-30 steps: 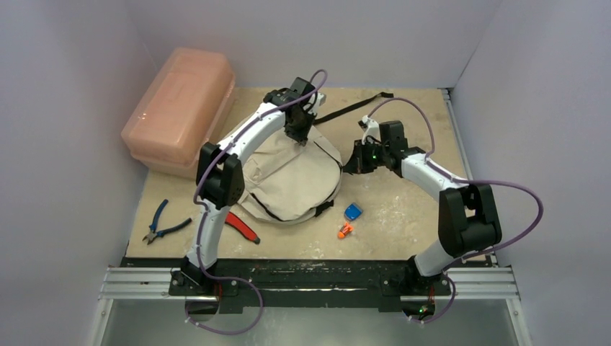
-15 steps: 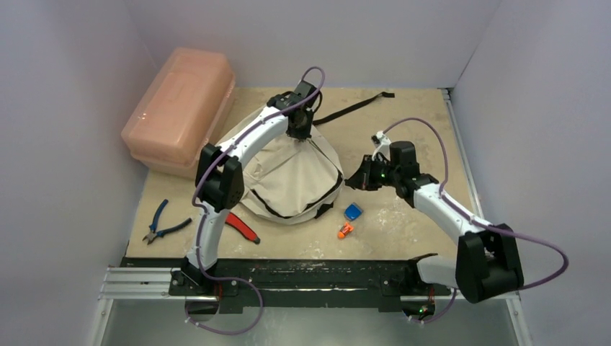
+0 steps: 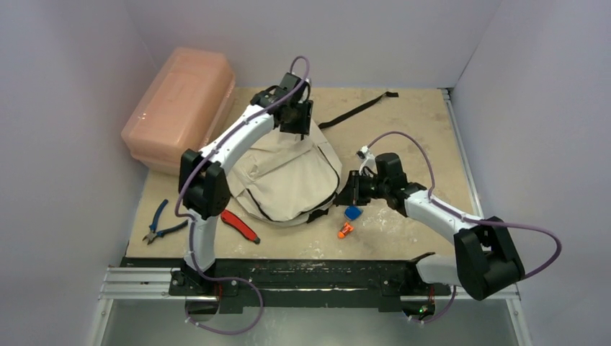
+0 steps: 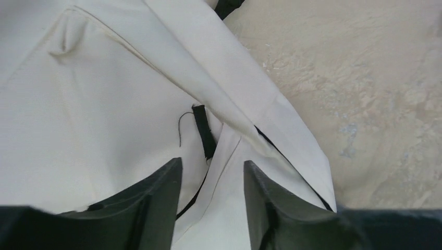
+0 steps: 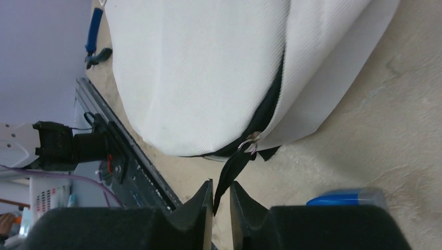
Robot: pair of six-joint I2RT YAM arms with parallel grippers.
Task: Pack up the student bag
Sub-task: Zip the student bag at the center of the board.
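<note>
In the top view the student bag [image 3: 288, 176] lies at frame centre. The wrist views show the jaws: left gripper [image 4: 212, 166] partly open over the fabric, empty. Right gripper [image 5: 221, 188] is almost closed, black pull strap [image 5: 232, 169] in the gap; a grip I cannot tell.

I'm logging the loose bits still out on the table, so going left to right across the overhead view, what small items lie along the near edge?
Blue-handled pliers → red-handled tool → small orange piece. The small blue item overlaps the orange piece sideways, so I leave it unordered.
</note>
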